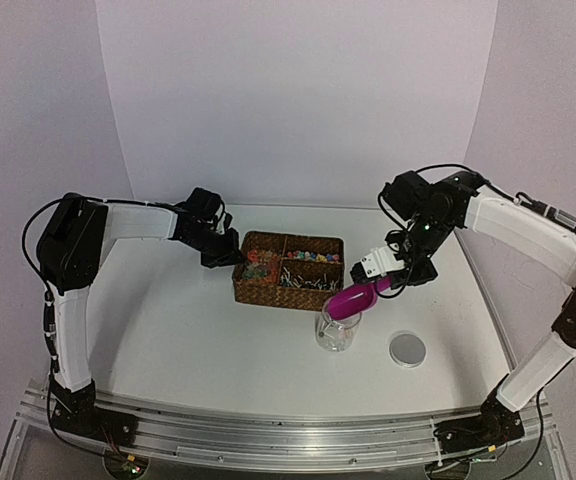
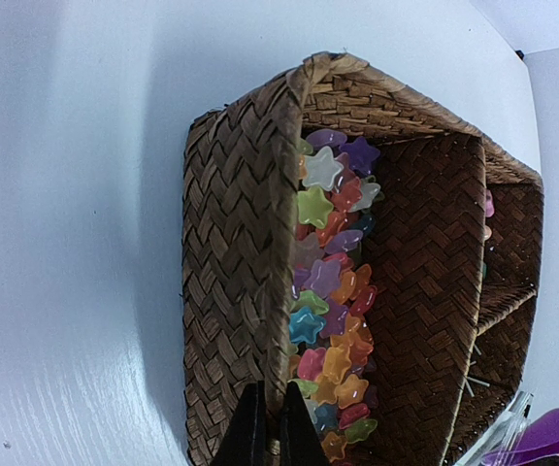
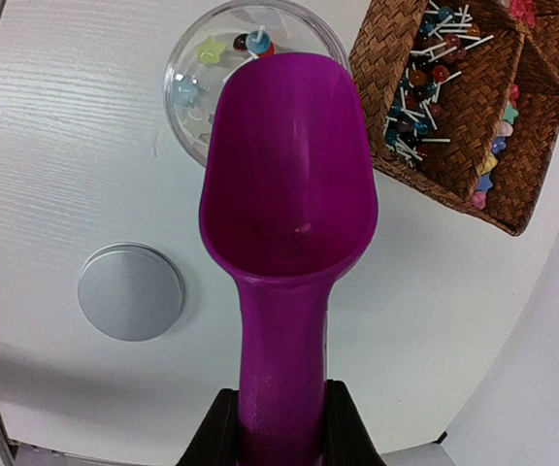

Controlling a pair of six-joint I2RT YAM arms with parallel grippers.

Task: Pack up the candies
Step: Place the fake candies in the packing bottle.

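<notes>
- We see the left gripper [image 2: 270, 434] with its fingers drawn almost together, pinching the woven rim of the basket [image 2: 236, 243] at its left end.
- The basket stands at the middle of the table [image 1: 188, 330], toward the far edge, and is divided into compartments.
- The candies [image 2: 333, 291] are small translucent stars in pink, orange, yellow, green, blue and purple. Most lie heaped in the compartment just inside the wall that the left gripper pinches.
- More of them show in another compartment, along the basket's far side as the right wrist view shows it.
- A few candies already lie at the bottom of the jar [image 3: 187, 58], among them a yellow star and a pale blue one.
- The lollipops [image 3: 435, 78] fill a separate compartment, their white sticks crossing.
- The right gripper [image 3: 279, 427] is clamped on the handle of the magenta scoop [image 3: 289, 194], with a finger on either side.
- The scoop's bowl looks empty to us, and its tip hangs over the open mouth of the jar.
- The clear jar stands upright just in front of the basket's near right corner.
- A round silver lid [image 3: 130, 291] lies flat beside the jar, toward the table's right edge, and it touches nothing.
</notes>
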